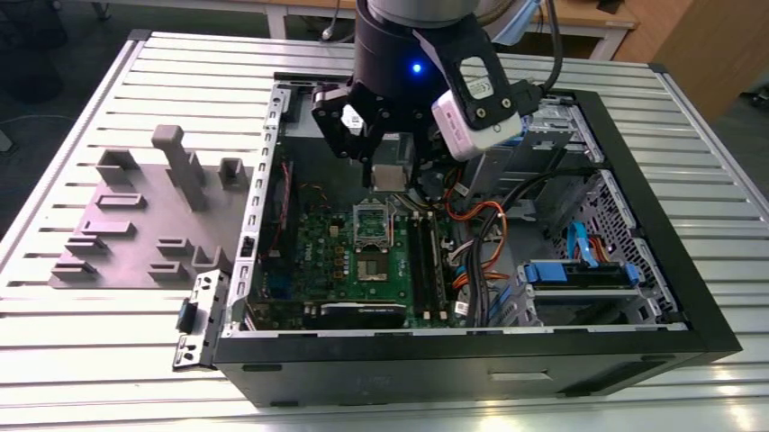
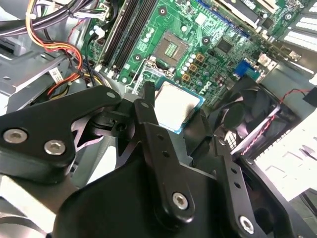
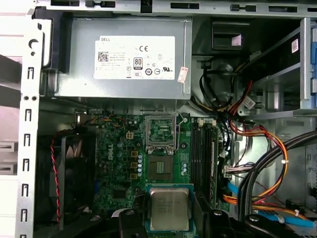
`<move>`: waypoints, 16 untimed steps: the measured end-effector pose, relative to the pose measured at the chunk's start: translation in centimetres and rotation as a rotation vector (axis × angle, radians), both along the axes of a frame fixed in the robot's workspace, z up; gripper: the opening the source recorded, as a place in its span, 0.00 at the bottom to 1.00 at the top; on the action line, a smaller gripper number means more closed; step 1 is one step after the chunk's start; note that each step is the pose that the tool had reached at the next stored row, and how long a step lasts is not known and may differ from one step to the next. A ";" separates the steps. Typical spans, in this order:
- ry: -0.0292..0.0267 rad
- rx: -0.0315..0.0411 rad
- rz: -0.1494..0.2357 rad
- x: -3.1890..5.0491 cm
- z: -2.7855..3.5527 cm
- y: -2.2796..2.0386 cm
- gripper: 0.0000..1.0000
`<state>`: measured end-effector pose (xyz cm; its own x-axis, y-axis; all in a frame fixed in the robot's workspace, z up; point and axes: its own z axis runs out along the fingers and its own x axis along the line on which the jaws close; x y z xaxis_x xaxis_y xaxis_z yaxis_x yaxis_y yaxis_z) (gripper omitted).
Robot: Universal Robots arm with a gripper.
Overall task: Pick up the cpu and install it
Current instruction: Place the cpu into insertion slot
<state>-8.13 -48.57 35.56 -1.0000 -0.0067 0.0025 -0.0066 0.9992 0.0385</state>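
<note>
Jaws pinch cpu (image 3: 169,208) by its edges, above motherboard (image 3: 119,163), near open socket (image 3: 162,168). Judgement: hold chip level, edges squared to socket.

The arm (image 1: 402,45) stands upright over the open case (image 1: 481,378), wrist vertical, its black claw (image 1: 387,169) pointing straight down and clamped on the cpu (image 3: 169,208).

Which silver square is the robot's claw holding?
The cpu, the flat shiny chip clamped in the gripper. The socket frame sits on the green board, untouched.
</note>
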 end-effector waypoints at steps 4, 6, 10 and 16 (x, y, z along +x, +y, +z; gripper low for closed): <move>-0.0001 -0.0005 0.001 -0.01 -0.09 -0.06 0.47; -0.0002 -0.0003 0.001 0.00 -0.10 -0.06 0.47; -0.0001 -0.0003 0.001 0.00 -0.10 -0.07 0.47; -0.0002 -0.0003 0.001 0.00 -0.10 -0.08 0.47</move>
<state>-8.13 -48.65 35.46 -1.0000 -0.0079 0.0023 -0.0078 0.9992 0.0382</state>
